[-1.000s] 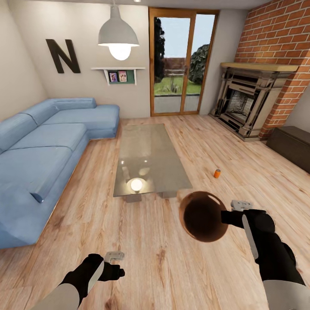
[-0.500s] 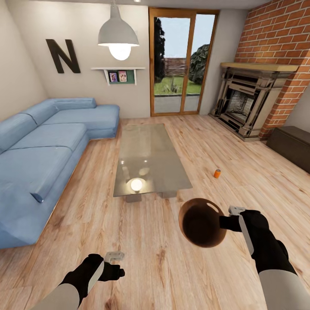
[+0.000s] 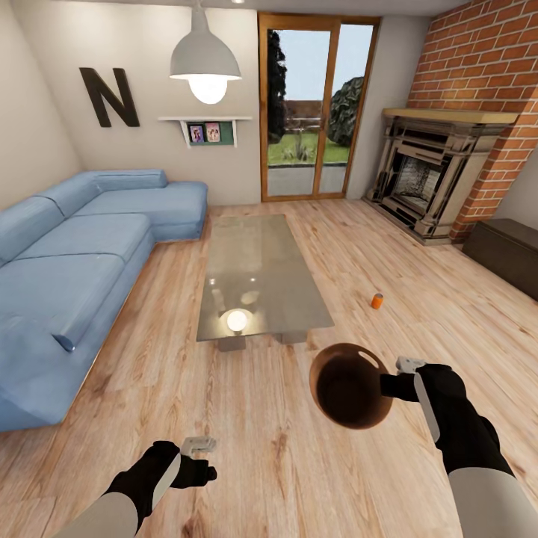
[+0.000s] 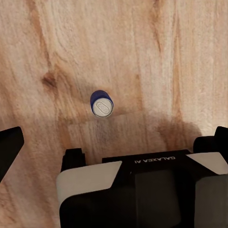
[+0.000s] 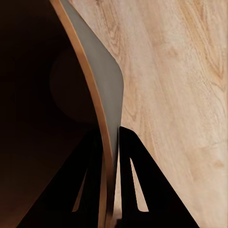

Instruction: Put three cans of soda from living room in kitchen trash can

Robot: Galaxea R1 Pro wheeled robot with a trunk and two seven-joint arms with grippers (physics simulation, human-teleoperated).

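We grip tash can [image 3: 351, 386] by rim, right gripper [image 3: 394, 385] clamped on wall — orange can of soda [image 3: 377, 300] on floor [image 3: 284, 463] at 1 o'clock; left gripper [image 3: 202, 457] spread, empty.

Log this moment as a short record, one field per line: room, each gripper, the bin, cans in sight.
room: living room, blue sofa, glass coffee table, brick fireplace
right gripper: shut on the rim of the tash can, fingers pinching its wall
tash can: held above the wood floor, its dark opening toward the head camera
left gripper: open, holding nothing
can of soda: one orange can on the floor right of the table
other: blue-sided can on the floor under the left wrist camera
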